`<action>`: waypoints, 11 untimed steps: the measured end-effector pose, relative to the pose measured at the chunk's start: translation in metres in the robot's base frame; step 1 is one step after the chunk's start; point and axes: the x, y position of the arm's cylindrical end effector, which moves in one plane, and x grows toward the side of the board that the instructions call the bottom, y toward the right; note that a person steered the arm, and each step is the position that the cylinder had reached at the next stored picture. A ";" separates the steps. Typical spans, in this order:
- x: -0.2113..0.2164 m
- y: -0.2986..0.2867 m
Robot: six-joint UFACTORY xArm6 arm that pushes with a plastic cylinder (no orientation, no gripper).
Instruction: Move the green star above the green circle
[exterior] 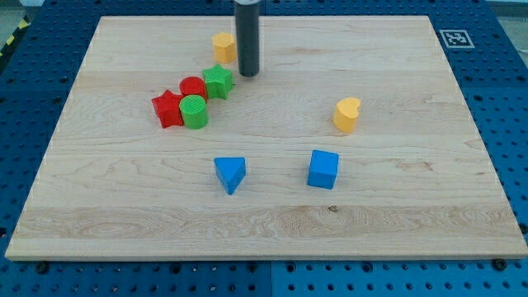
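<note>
Resting my tip (247,74) just right of the green star (219,82), which is touching the red circle (193,87) above the green circle (195,111), I'm planning gentle nudges; having no gripper, nothing's held.

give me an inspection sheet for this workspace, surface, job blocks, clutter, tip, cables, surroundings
surface: pale wooden board, flat, one small dark knot near the view's bottom.
job's things: green star lies up and to the view's right of the green circle, with the red circle touching both.
clutter: red star against the green circle's left; yellow block near the top; yellow heart at the right; blue triangle and blue cube lower down.
grippers: none; my tip sits just right of the green star, below the yellow block.
cables: nothing seen.
surroundings: blue pegboard all round; marker tag at the top right.
</note>
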 end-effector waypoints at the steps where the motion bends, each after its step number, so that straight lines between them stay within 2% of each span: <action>1: -0.011 -0.038; 2: -0.003 -0.040; 3: 0.027 -0.014; 4: 0.036 -0.003; 6: 0.037 0.010; 8: 0.059 0.010; 10: 0.066 -0.006; 11: 0.066 0.015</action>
